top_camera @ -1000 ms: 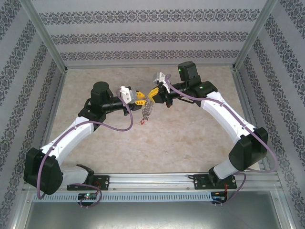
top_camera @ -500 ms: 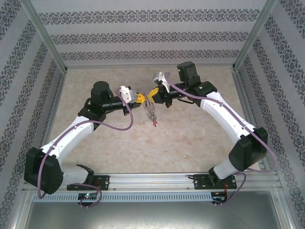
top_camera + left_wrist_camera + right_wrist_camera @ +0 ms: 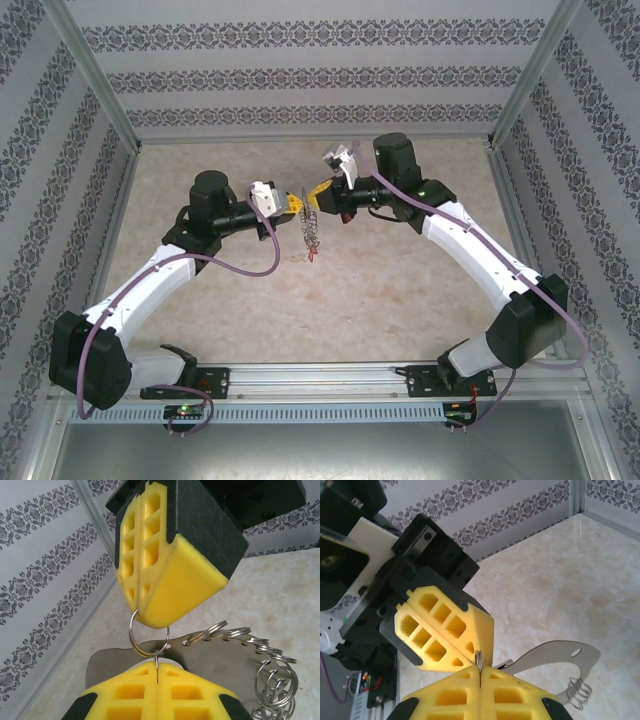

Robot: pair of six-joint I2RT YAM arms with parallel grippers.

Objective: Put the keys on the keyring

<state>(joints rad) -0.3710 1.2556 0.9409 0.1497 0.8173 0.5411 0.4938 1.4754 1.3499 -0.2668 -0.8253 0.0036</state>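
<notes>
**Keyring (image 3: 310, 232) held in mid-air between two arms.** The keyring hangs as a silvery bunch above the table (image 3: 400, 290), clear of its surface. Its uppermost part is a small split ring (image 3: 149, 639). Below and beside this ring lie a flat metal plate (image 3: 210, 665) and a string of further rings (image 3: 272, 680). A red speck (image 3: 312, 257) at the keyring's lower end is probably a key head, but it is too small to confirm.

The left gripper (image 3: 157, 677) meets the keyring from one side and the right gripper (image 3: 480, 680) from the other, tip to tip. Both pairs of yellow fingers are pressed together with no gap. The split ring's wire enters the seam of the right pair, while the left pair pinches a separate thin wire loop linked to it. Holding the two from opposite sides probably steadies the ring and fixes its angle, while the loose parts hang below the grip and out of the way.

Whether any key is being threaded at the pinch point cannot be told. Beyond the keyring, the two arms angle inward from the near edge. Patterned walls (image 3: 300, 80) enclose the workspace.
</notes>
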